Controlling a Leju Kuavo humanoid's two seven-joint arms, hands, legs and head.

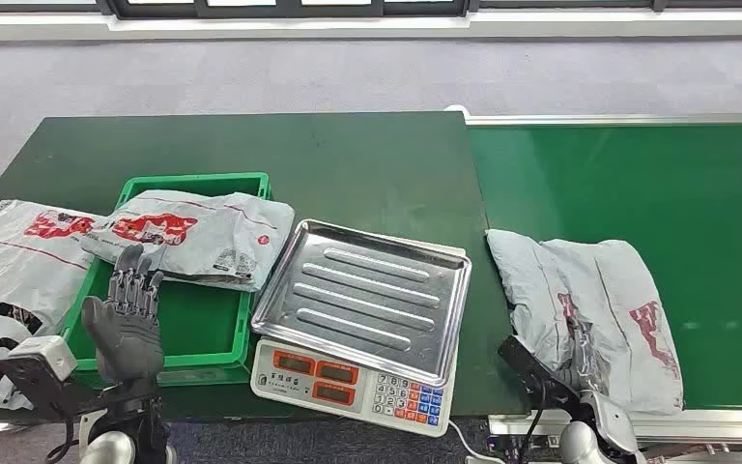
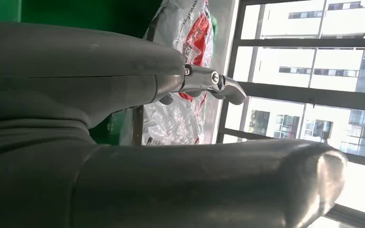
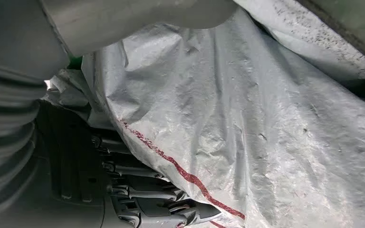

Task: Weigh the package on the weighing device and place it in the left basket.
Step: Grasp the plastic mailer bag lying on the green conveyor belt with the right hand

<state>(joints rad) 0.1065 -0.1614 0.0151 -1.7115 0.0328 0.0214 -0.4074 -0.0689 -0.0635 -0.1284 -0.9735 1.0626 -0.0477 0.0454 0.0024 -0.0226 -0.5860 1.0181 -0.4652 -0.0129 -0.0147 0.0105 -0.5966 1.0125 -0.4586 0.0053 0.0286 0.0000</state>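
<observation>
A grey package point(image 1: 594, 304) with red print lies crumpled on the green conveyor point(image 1: 638, 184) at the right. My right hand point(image 1: 546, 377) is at its near edge. In the right wrist view the package point(image 3: 247, 118) runs between the thumb and the dark fingers point(image 3: 147, 206), which lie under the film but do not pinch it. The scale point(image 1: 353, 379) with its empty steel pan point(image 1: 362, 290) sits in the middle. The green basket point(image 1: 198, 360) at the left holds another grey package point(image 1: 198, 237). My left hand point(image 1: 128, 324) hovers over the basket's near side, fingers straight and apart, holding nothing.
A large printed bag point(image 1: 5, 275) lies left of the basket on the dark green table point(image 1: 348, 159). The left wrist view shows the package point(image 2: 185, 42) in the basket and windows beyond. Grey floor lies behind the table.
</observation>
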